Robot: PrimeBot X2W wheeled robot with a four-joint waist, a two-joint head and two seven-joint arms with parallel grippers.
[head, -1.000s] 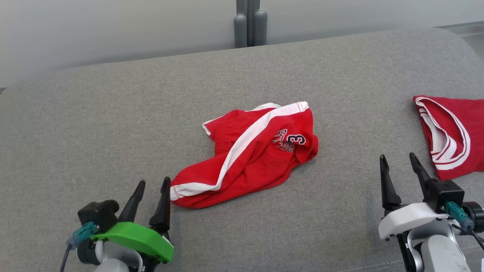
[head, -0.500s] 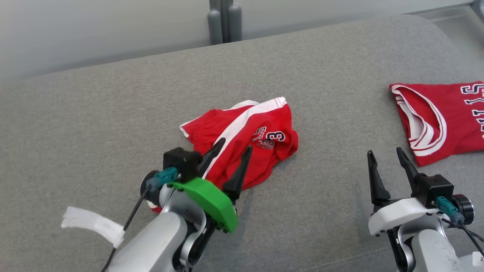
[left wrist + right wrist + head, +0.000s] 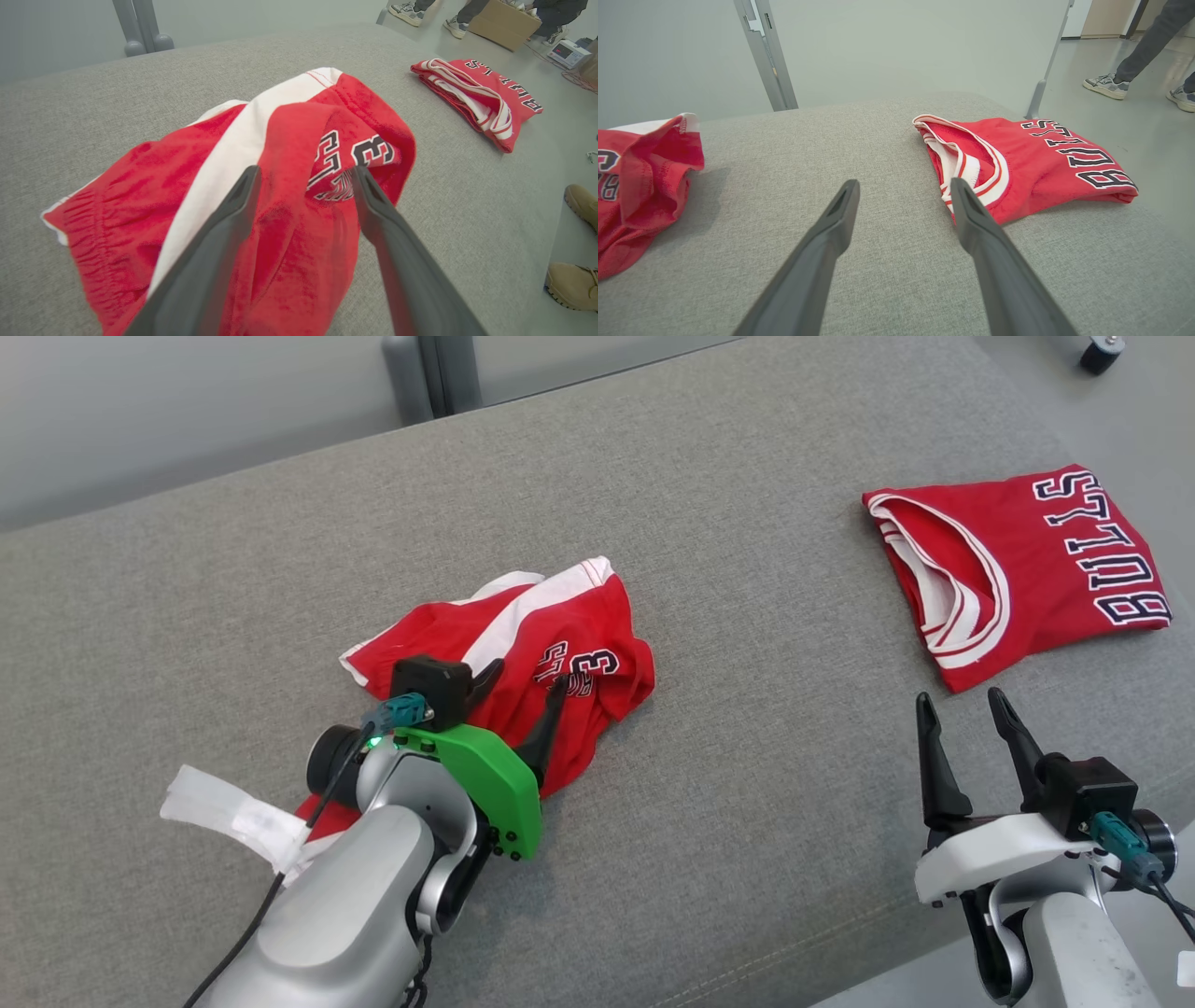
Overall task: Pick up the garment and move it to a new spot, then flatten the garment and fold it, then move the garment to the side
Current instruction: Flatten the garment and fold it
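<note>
1. Head view: this looks like the pick-up step. The left tool point(image 3: 527, 677) is spread wide, low over the crumpled red shorts point(image 3: 569, 616), which lie mid-left on the grey cushion point(image 3: 747, 504).
2. Left wrist view: it straddles the fold beside the number print point(image 3: 369, 154), nothing pinched yet. Next move, I'd say: press in, clench on cloth, lift.
3. Right wrist view: the right tool point(image 3: 903, 184) hovers released and empty at near right. The folded jersey point(image 3: 1031, 163) lies just beyond it, well apart from the shorts.

Left arm point(image 3: 345, 905): being held stretched forward and inward, the wrist being kept low.
Left gripper point(image 3: 527, 677): being held with fingers parted.
Right gripper point(image 3: 960, 698): being held at lower right, fingers parted, being pointed forward.
</note>
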